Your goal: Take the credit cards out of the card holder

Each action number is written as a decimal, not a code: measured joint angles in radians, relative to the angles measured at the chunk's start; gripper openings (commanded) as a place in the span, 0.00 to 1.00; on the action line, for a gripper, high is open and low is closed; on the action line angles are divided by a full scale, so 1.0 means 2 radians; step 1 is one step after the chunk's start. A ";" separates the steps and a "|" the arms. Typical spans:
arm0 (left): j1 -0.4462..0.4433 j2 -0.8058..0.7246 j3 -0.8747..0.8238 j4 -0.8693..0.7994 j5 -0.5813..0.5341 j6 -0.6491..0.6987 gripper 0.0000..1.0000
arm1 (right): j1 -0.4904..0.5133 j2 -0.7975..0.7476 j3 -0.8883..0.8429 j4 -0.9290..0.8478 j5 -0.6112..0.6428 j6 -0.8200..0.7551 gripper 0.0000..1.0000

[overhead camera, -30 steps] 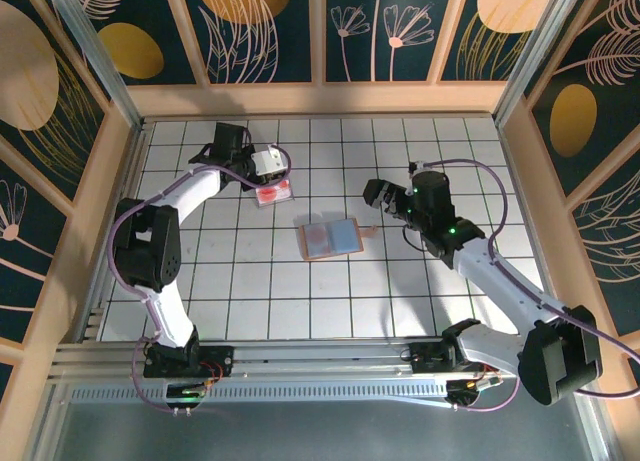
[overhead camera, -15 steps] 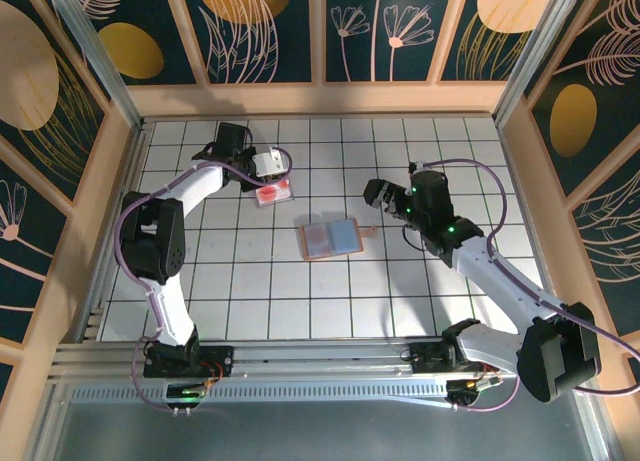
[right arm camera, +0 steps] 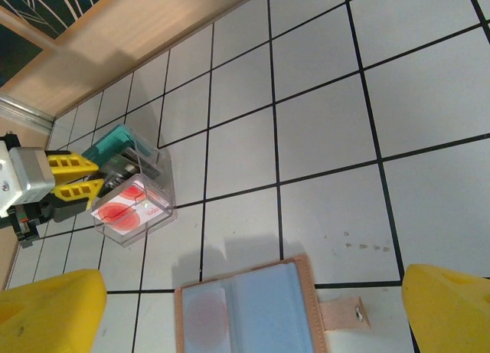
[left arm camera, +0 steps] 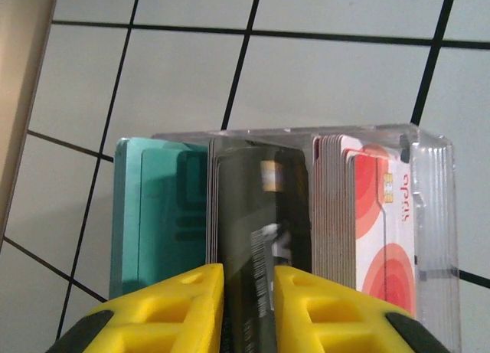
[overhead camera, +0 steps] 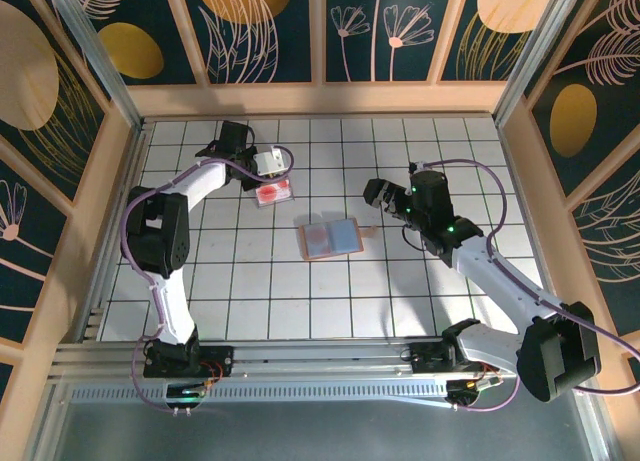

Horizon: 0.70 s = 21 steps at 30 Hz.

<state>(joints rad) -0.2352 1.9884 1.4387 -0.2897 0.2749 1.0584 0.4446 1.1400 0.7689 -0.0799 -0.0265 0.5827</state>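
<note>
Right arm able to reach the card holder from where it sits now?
Probably yes. The right pincer is open beside the card holder, which lies open on the table with nothing between them. The left pincer is off at the clear box, opening over a dark card, so out of the way.

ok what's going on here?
The left gripper is opening over a dark card that stands in a clear box, between teal cards and red-and-white cards, far left on the table. The wallet lies open mid-table. The right gripper hovers near it, open and holding nothing.
</note>
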 measured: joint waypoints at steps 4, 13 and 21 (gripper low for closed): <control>0.000 0.006 0.000 -0.002 -0.006 0.000 0.24 | 0.000 0.003 0.000 0.000 -0.001 0.001 0.99; 0.000 0.004 0.004 -0.003 -0.006 -0.008 0.24 | 0.000 0.006 0.000 0.000 -0.011 0.001 0.99; 0.000 -0.077 -0.025 0.013 0.008 -0.037 0.26 | 0.004 0.019 0.000 0.000 -0.012 -0.001 0.99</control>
<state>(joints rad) -0.2352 1.8343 1.3880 -0.2638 0.2913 0.9836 0.4522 1.1774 0.7689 -0.0799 -0.0513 0.5816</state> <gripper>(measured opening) 0.255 0.992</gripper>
